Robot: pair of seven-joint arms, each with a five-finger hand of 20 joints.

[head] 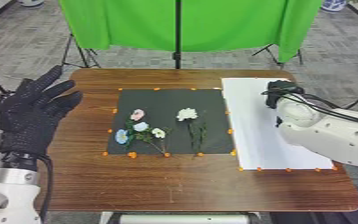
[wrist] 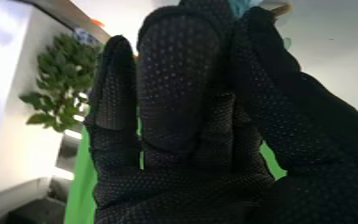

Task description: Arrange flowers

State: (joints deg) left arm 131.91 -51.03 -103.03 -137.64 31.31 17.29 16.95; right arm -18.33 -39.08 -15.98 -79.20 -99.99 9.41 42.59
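Observation:
On the dark mat (head: 184,138), at the left, lie a pink flower (head: 137,114), a pale blue-white flower (head: 141,126), a blue flower (head: 121,136) and a small white flower (head: 159,133), their stems close together. Beside them on the right is a larger white flower (head: 187,114) with green stems. My right hand (head: 282,90) is over the upper right of the white sheet (head: 260,125), apart from these flowers. In the right wrist view, the right hand (wrist: 180,95) has curled fingers. My left hand (head: 31,112) stands open, fingers spread, beyond the table's left edge.
Orange markers line the mat and sheet on the brown table (head: 184,182). Behind the table hang a green cloth (head: 131,25) and a dark upright pole (head: 178,35). A leafy plant (wrist: 58,75) stands in the background of the right wrist view.

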